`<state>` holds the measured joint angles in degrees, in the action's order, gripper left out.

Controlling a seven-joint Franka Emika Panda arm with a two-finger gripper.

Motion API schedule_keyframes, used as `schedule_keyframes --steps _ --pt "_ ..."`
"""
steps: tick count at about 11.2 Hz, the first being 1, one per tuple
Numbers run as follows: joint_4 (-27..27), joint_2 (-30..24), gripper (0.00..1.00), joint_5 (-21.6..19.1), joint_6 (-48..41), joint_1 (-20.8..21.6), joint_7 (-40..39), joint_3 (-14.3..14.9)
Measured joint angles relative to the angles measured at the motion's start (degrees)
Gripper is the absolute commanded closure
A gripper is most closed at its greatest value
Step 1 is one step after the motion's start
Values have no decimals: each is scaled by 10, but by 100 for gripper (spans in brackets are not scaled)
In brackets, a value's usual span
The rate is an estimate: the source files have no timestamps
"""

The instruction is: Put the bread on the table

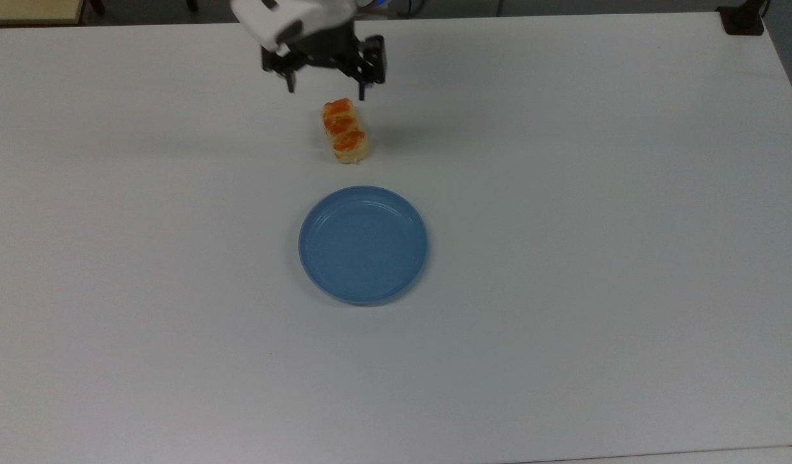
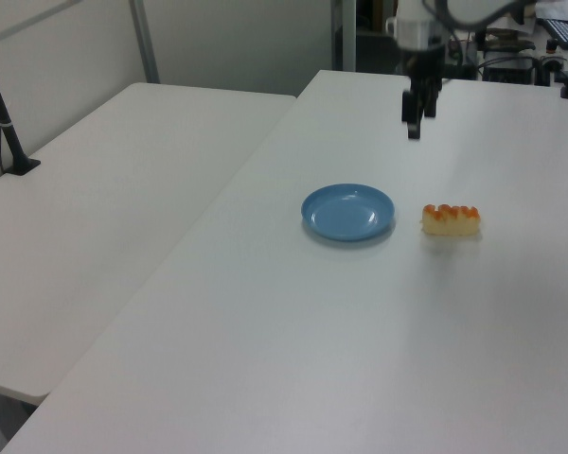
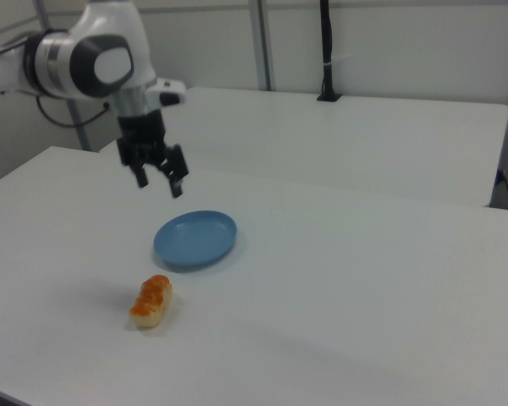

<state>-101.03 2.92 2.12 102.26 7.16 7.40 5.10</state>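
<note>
At the middle of the white desk [image 1: 563,258] stands a round blue plate [image 1: 363,244] with nothing in it. The bread [image 1: 345,131], a tan loaf with orange glazed patches, lies flat on the desk just beyond the plate toward the top view's upper edge, apart from its rim. Above it hangs the claw [image 1: 326,90], fingers spread wide and holding nothing; the arm is cut off by the top view's upper edge

The table [image 1: 563,258] looks smooth and matt, the blue plate [image 1: 363,244] glossy, the bread [image 1: 345,131] glazed on top.
</note>
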Motion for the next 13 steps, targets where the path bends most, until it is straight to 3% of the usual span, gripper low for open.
schedule_keyframes --steps 4,13 --pt "58 -4 0 0 -44 -54 -1 -4" --pt "63 -2 0 0 -54 -55 -1 -6"
